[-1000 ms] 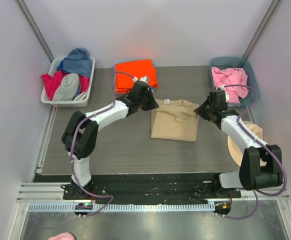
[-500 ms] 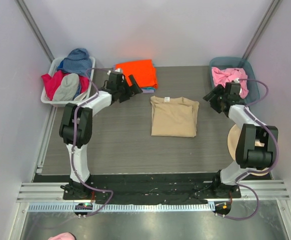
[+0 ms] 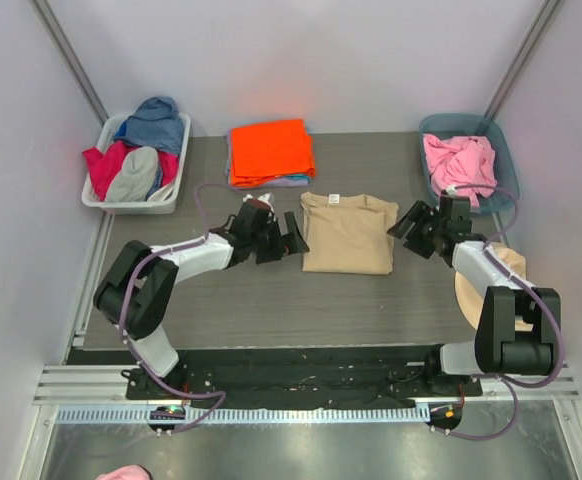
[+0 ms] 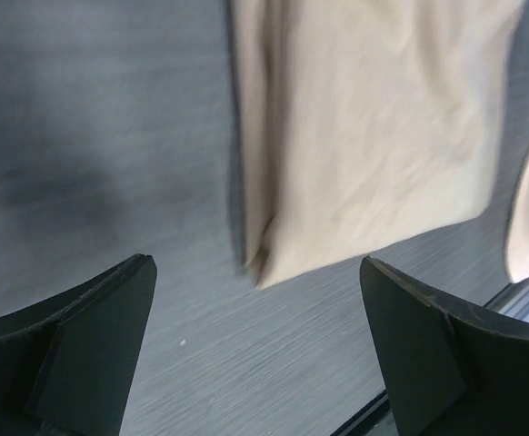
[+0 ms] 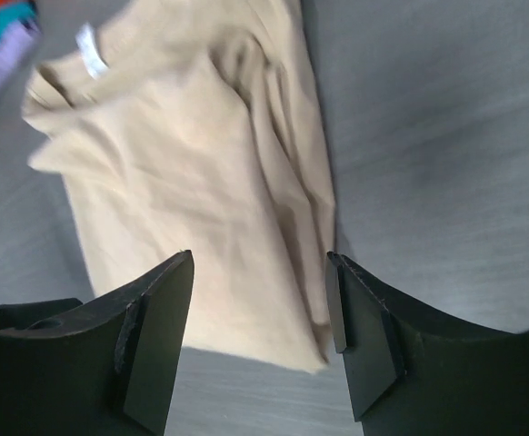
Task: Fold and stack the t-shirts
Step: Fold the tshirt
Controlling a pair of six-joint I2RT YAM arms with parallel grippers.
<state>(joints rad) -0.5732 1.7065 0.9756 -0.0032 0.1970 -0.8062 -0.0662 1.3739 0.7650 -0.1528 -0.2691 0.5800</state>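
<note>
The tan t-shirt (image 3: 348, 234) lies folded flat in the middle of the tabletop (image 3: 231, 300), collar toward the far edge. The left fingers (image 4: 83, 354) stand wide apart just left of it, holding nothing. The right fingers (image 5: 155, 336) are apart near its right edge, also empty. A folded orange t-shirt (image 3: 270, 150) lies behind it. A crumpled pink t-shirt (image 3: 458, 160) sits in the blue bin (image 3: 459, 120).
</note>
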